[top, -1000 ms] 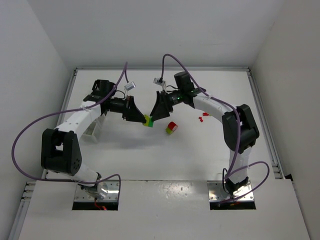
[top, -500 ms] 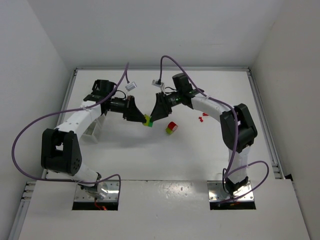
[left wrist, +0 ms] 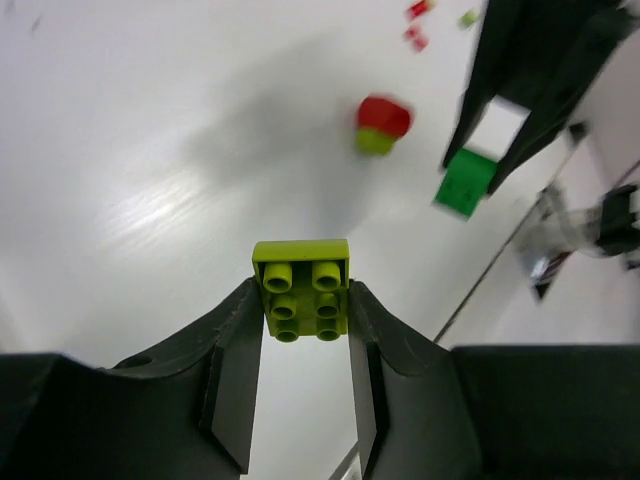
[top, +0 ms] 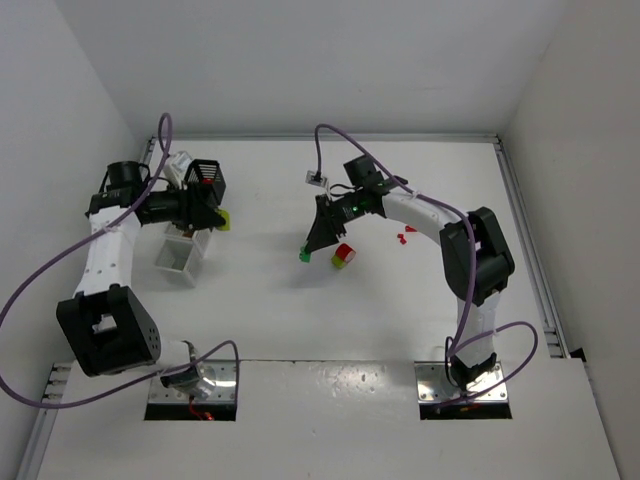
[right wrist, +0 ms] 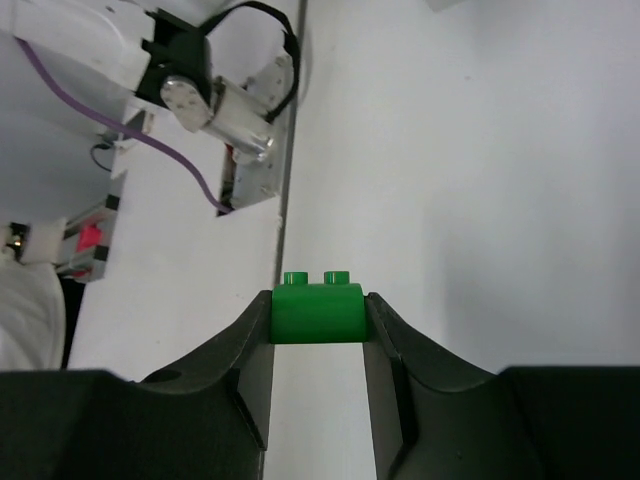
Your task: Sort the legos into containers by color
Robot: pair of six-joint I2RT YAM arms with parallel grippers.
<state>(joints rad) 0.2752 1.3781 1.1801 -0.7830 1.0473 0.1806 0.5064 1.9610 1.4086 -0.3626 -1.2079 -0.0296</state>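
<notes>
Lime brick (left wrist: 300, 290) and green brick (right wrist: 318, 312), joined a second ago, are now split: my left fingers (left wrist: 235, 370) pinch the lime one near the white container (top: 178, 264); my right fingers (right wrist: 250, 370) pinch the green one, well apart from it.

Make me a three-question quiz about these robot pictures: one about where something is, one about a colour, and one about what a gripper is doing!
1. Where is the red-and-lime stack?
A. inside a bin
B. loose on the table
C. on top of an arm

2. What colour is the brick in the right gripper?
A. red
B. green
C. blue

3. What is the left gripper doing?
A. pinching a lime brick
B. wide open and empty
C. pushing a bin

Answers:
1. B, the stack sits on bare tabletop with nothing holding it.
2. B, the right wrist view shows a green brick between the fingers.
3. A, both fingers press the lime brick's sides.
</notes>
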